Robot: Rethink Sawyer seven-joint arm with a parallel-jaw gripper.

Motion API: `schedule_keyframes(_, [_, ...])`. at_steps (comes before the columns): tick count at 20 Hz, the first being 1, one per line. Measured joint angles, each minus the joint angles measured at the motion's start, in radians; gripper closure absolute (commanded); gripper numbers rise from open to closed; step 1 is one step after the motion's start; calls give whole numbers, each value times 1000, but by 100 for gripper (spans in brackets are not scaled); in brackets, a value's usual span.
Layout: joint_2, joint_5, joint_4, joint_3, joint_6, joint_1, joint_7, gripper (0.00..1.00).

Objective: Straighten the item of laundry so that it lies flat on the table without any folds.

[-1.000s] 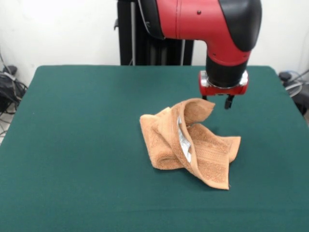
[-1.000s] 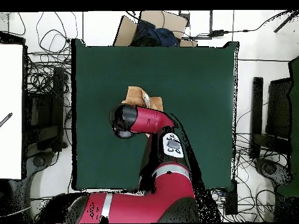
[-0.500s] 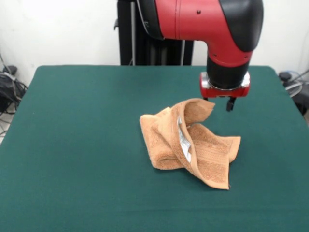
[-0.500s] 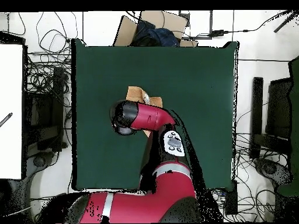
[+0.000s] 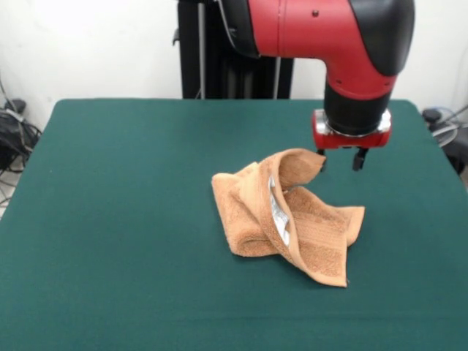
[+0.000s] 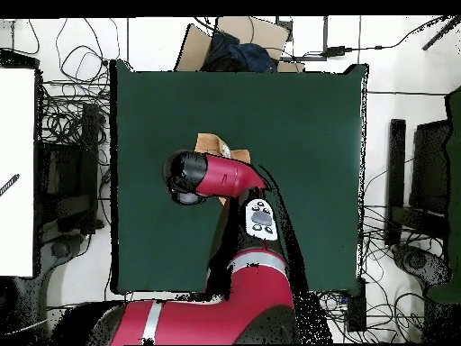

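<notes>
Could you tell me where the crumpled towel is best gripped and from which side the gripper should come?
I would pinch the raised flap of the towel, the corner curling up near the gripper. It stands clear of the table, so fingers can close round its edge. Coming down from above, on the flap's open side, looks easiest.

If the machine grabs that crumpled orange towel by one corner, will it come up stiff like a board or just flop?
Probably flop: the towel already sags into soft folds, one flap curling over. Its terry pile likely grips the green felt table, so pushing would bunch it rather than slide it. The gripper hangs just beside it.
</notes>
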Motion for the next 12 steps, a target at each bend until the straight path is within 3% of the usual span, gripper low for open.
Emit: schedule_keyframes(12, [-1, 20, -1, 3, 88, -1, 0, 0])
